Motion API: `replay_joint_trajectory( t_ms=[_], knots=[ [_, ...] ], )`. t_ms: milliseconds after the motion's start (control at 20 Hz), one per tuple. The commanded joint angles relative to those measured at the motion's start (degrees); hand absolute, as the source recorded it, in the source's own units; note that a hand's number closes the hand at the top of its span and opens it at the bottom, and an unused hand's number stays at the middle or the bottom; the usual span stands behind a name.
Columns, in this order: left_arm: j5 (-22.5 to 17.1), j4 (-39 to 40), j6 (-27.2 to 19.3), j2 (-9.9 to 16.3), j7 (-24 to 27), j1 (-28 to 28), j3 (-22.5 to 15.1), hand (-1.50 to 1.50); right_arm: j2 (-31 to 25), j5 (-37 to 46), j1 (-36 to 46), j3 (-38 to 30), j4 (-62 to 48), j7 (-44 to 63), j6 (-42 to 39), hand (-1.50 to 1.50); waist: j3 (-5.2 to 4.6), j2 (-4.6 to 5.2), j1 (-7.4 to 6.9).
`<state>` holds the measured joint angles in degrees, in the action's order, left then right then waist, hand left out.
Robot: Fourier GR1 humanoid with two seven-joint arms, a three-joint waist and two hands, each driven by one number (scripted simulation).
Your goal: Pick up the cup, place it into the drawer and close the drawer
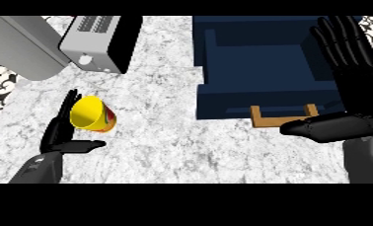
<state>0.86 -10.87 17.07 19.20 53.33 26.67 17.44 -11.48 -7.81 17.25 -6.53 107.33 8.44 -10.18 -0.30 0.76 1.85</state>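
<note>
The cup (93, 114) is bright yellow, tipped so its open mouth faces the view, with a band of red, orange and green showing on its outer wall at its right; it sits on the marbled counter (167, 136) at about eight o'clock in the view, well apart from the drawer. The left hand (62, 133) lies just beside it, fingers straight along the cup's left edge and thumb stretched out below it; whether the fingers touch the cup cannot be told, and the cup's base is hidden. The dark blue drawer (262, 62) stands open at two o'clock, with a wooden handle (284, 116) on its front; its right side is covered by the right hand (350, 72), which is spread wide, fingers straight and pointing up. A grey toaster (98, 42) sits at eleven o'clock; beside it a grey object (29, 47) is cut off by the left edge.
</note>
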Motion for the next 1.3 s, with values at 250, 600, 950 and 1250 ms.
replay_joint_trajectory(
  t_ms=[250,600,950,1250],
  knots=[
    [1.06,1.69,3.07,-1.22,6.34,0.87,-0.37,-1.5,0.41,0.83,-2.91,0.63,-0.24,-2.44,-0.97,-1.5,0.0,0.08,0.33],
    [0.9,1.19,11.42,-3.55,5.62,2.04,-1.19,1.5,-0.24,-0.4,-0.95,0.54,1.0,0.57,-1.07,-1.5,-0.09,0.12,0.68],
    [1.12,-3.92,-4.11,-2.73,13.68,1.78,0.24,1.5,-1.2,0.86,0.04,-0.77,-0.32,-0.04,-0.38,-1.5,-0.07,0.23,0.37],
    [-2.01,-6.26,2.94,-5.46,12.75,6.62,2.0,1.5,-1.06,-0.63,-1.03,-2.54,-2.28,-2.21,-1.02,-1.5,0.11,-0.12,-0.15]
  ],
)
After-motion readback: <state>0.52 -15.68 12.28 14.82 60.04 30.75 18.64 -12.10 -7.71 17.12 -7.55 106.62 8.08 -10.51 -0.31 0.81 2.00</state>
